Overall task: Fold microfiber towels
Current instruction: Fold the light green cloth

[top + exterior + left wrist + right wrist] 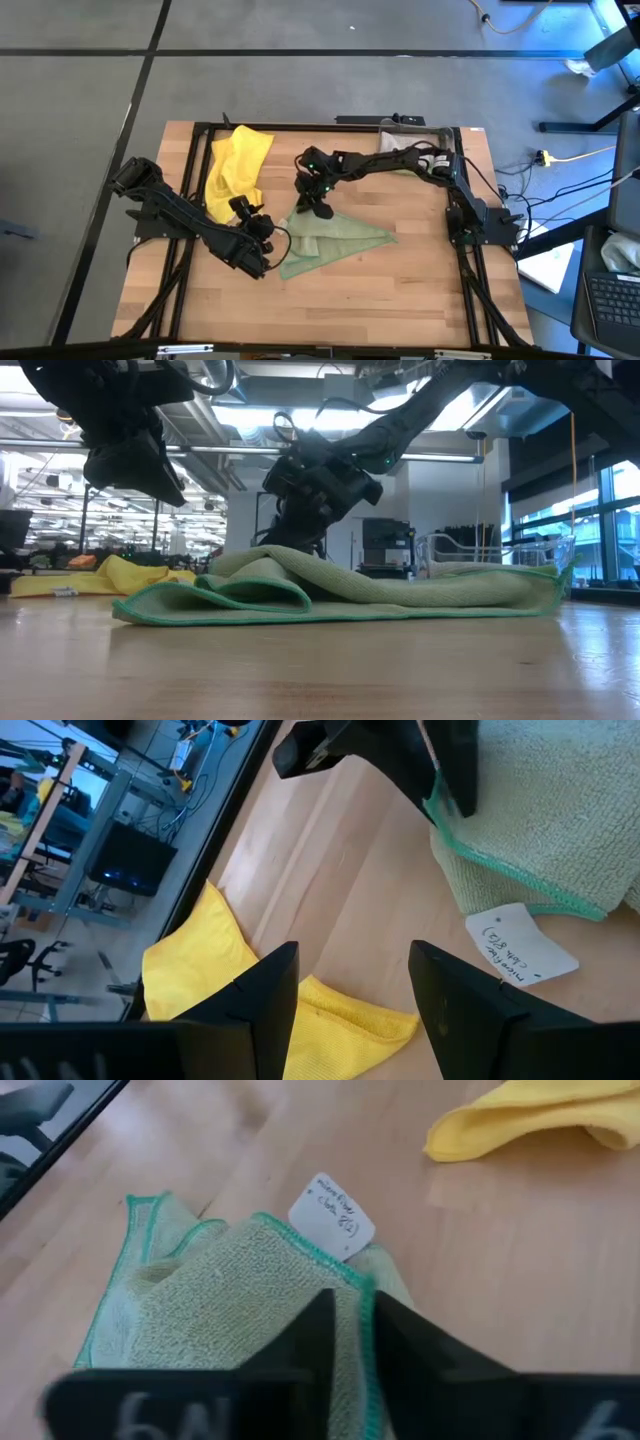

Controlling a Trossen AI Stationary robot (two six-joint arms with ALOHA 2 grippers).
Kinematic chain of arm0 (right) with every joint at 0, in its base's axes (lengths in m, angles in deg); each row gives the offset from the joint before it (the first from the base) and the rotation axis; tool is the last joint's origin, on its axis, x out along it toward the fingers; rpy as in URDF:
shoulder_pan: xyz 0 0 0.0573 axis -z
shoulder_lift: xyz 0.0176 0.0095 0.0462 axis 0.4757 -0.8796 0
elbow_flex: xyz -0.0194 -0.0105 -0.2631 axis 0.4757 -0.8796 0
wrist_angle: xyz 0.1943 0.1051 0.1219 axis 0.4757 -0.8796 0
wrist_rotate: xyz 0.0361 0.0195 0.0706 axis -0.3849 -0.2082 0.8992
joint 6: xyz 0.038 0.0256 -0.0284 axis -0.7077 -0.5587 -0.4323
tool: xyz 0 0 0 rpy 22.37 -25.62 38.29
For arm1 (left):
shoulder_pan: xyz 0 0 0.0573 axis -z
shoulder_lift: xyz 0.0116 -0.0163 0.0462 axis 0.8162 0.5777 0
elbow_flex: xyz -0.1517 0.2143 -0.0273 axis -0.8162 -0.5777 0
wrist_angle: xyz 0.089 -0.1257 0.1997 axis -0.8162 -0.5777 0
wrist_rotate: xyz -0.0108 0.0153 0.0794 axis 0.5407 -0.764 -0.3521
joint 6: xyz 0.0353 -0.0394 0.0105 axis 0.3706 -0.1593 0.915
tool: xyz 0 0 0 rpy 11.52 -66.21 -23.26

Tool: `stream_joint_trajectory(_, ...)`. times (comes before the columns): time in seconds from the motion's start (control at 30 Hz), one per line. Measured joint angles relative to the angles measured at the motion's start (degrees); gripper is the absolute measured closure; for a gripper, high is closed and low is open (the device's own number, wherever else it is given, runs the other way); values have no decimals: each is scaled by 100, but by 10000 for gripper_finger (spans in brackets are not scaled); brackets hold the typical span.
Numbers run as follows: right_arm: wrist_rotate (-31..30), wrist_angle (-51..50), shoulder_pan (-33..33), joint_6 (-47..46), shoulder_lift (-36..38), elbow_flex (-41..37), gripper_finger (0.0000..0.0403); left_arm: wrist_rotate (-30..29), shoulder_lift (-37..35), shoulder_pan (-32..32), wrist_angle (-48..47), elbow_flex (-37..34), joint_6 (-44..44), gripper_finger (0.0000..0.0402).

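A pale olive-green towel [335,240] with a green stitched hem lies partly folded at the table's middle; it also shows in the low view [380,590]. A white paper tag [332,1215] sits at its edge. My right gripper [318,205] is shut on the towel's far part. A yellow towel [236,165] lies crumpled at the far left. My left gripper [350,1000] is open and empty, above the table between the two towels [252,215]. Another pale cloth is in view at the far right. My right gripper pinches the pale olive-green towel's green-stitched edge [364,1292] between its two fingers, on a folded-over part of the cloth. The fingers come from above, slanting down. The held part is raised a little [275,552]; the rest of the towel lies slack on the table.
A clear plastic bin [415,135] stands at the far right by the right arm's base. A black frame [200,130] runs along the table's edges. Bare wood shows at the near side [330,310].
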Motion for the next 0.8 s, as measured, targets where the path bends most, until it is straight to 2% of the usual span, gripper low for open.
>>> stream_joint_trajectory(0.13,-15,-8,15,50,25,-4,393,-1,0,0,1,0,-4,217)
stream_joint_trajectory(0.33,-89,-138,147,206,336,-11,396,1,0,0,7,0,-4,217)
stream_joint_trajectory(0.43,-395,-326,302,339,658,-9,396,5,0,0,-4,0,-58,217)
stream_joint_trajectory(0.53,-1209,-747,477,633,1040,-7,395,6,0,2,-19,0,-111,217)
stream_joint_trajectory(0.7,-3473,-1692,846,916,1417,0,397,17,0,2,9,-2,-132,217)
stream_joint_trajectory(0.8,-4095,-2302,1120,717,1409,-37,394,6,0,0,6,-2,-142,217)
